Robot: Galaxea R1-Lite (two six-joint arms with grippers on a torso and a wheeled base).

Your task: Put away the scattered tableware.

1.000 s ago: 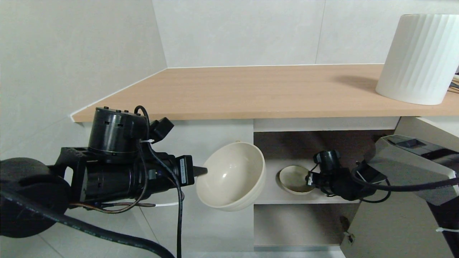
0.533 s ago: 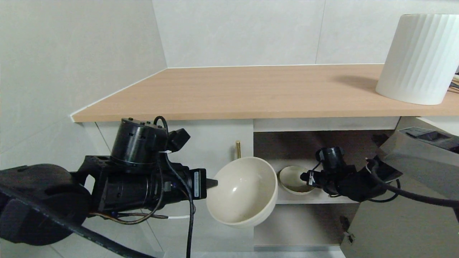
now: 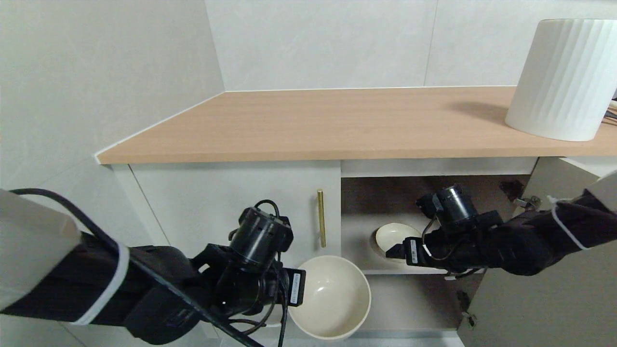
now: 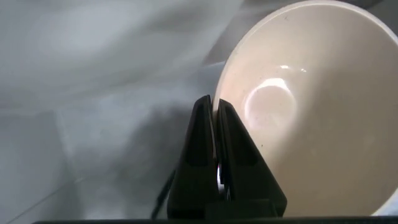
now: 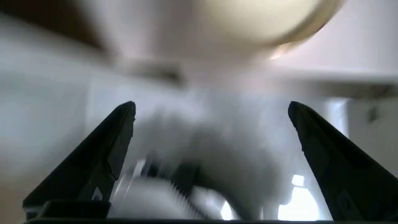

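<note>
A large cream bowl (image 3: 330, 301) hangs low in front of the cabinet, its opening facing up. My left gripper (image 3: 300, 288) is shut on its rim; the left wrist view shows the fingers (image 4: 205, 124) pinched on the edge of the large bowl (image 4: 311, 106). A small cream bowl (image 3: 391, 236) sits on the shelf inside the open right compartment. My right gripper (image 3: 394, 251) is just in front of it, fingers (image 5: 118, 143) spread open and holding nothing, with the small bowl (image 5: 249, 18) beyond them.
The left cabinet door (image 3: 231, 193) is closed and has a gold handle (image 3: 321, 218). The right door (image 3: 530, 299) is swung open at the right. A white ribbed container (image 3: 561, 77) stands on the wooden counter (image 3: 337, 120).
My left arm has carried the large bowl down and to the right, uncovering the gold handle. The right arm has shifted, its gripper a little further left by the small bowl.
</note>
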